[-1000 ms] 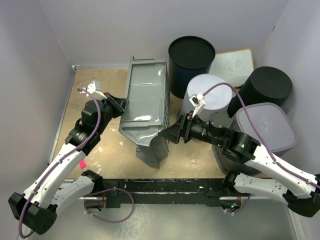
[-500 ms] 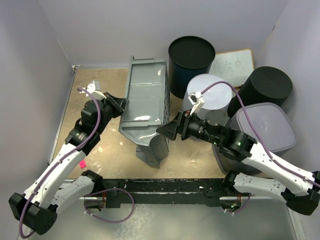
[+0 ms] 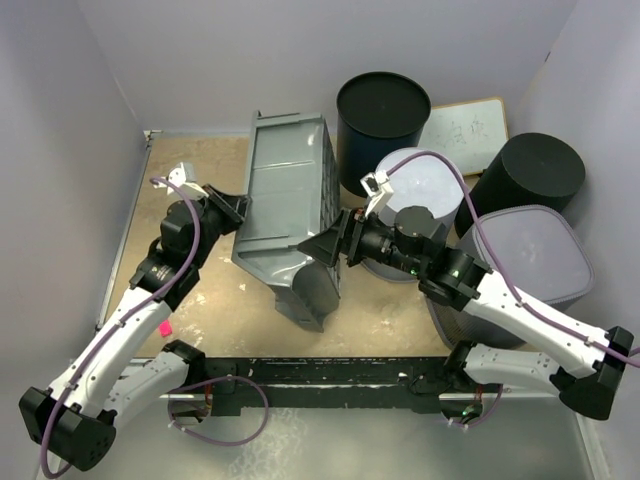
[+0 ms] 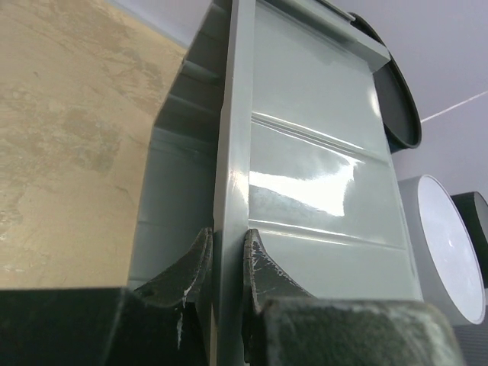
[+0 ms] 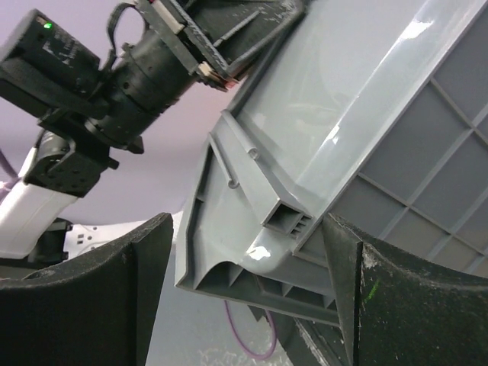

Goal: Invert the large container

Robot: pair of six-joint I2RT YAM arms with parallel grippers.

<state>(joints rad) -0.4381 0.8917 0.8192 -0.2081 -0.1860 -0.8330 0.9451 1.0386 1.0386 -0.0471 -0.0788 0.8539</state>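
Tan tabletop (image 3: 220, 160): large container (image 3: 285, 195) tipped on edge, left gripper (image 4: 226, 238) pinching its rim. Wide-spread right gripper (image 5: 248, 252) straddles its lower corner, gripping nothing

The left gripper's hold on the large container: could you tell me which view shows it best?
Left wrist: the left gripper pinches the large container's rim close up. Top external shows it small; right wrist, cropped at top.

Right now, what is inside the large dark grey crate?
The crate looks empty: the left wrist view shows only its bare, shaded inner surface left of the rim. Its near end is hidden behind its own end wall, so that corner is unchecked.
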